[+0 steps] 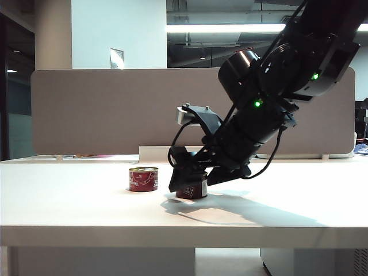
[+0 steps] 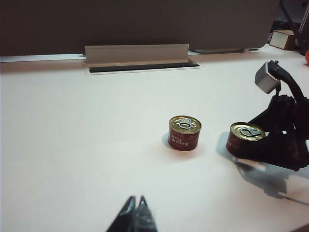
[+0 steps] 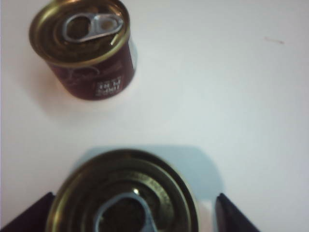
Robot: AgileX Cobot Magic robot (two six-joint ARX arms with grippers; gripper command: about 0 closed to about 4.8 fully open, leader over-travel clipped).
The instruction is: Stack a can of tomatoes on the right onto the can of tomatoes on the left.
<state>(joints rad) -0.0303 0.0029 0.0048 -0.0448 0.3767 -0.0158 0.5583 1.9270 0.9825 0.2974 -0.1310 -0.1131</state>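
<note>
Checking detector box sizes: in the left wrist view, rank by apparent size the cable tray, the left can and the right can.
1. cable tray, clearly largest.
2./3. left can and right can: look alike, not ranked. The right gripper, jaws open either side of the right can, hides part of it.

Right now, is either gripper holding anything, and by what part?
Nothing is held. The open right gripper straddles the right can and is closing; the left gripper is empty, away from both cans.
</note>
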